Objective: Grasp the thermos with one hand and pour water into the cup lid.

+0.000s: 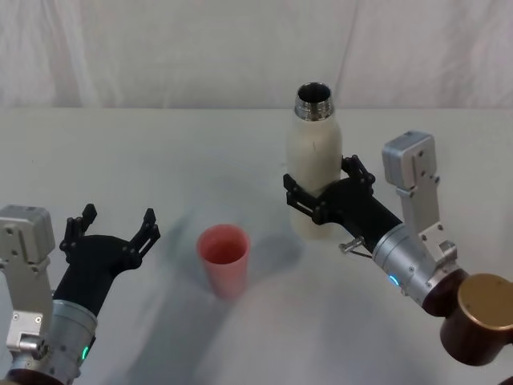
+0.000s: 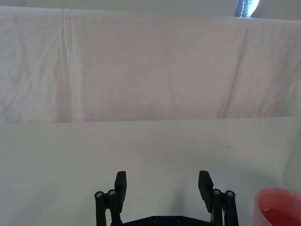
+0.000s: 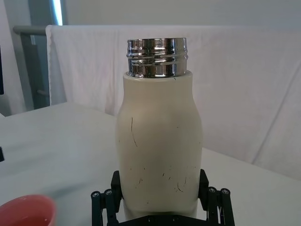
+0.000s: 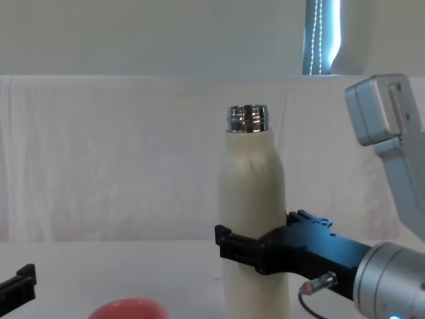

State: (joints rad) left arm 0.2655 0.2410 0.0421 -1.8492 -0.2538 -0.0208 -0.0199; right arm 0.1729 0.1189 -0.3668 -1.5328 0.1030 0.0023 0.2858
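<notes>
Thermos (image 1: 315,164) upright, clamped in right gripper (image 1: 321,195), well clear of cup lid (image 1: 224,258); left gripper (image 1: 112,228) spread apart.

Soft, even light everywhere. Pale shadows lie on the counter (image 1: 160,144). The shiny neck of the thermos (image 3: 159,155) glints.

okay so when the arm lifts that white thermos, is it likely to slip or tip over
The thermos looks rigid, so the right gripper, closed around its lower body, shouldn't dent it. Its matte, scuffed skin probably grips reasonably well. It is tall and narrow, held low, so it may lean when lifted. The neck is uncapped, so tilting could spill toward the cup lid.
</notes>
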